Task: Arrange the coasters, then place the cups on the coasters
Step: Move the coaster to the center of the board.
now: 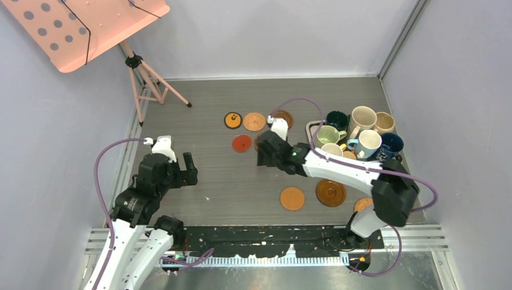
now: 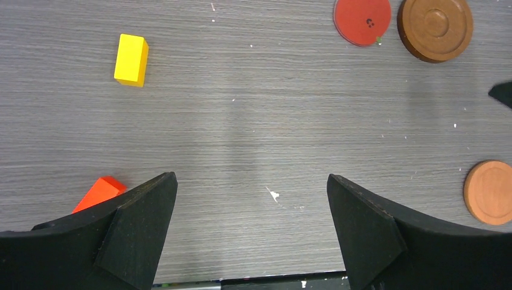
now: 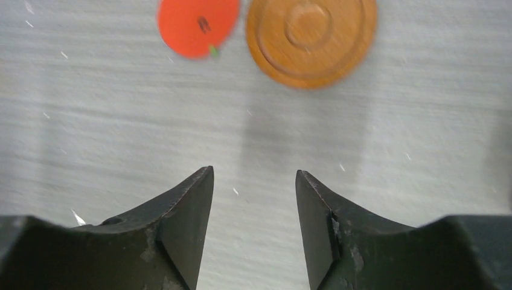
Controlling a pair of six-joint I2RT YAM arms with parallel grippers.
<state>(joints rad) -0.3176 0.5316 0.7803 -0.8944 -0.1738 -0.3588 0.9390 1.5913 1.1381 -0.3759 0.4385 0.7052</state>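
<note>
Underneath, grey wood-grain table (image 1: 229,181), scattered coasters (image 1: 292,198); lilac walls (image 1: 272,36)

Yellow block (image 2: 131,60), orange wedge (image 2: 99,192), pink stand (image 1: 90,27)

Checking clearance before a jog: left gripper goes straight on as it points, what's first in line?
Nothing, as far as its wrist view shows: the left gripper faces bare table, yellow block off left, red coaster off right. Depth unclear.

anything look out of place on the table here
A yellow block and an orange-red block, the latter half hidden behind the left pincer, lie on the table; neither is a coaster or a cup. Nothing looks spilled or broken.
</note>
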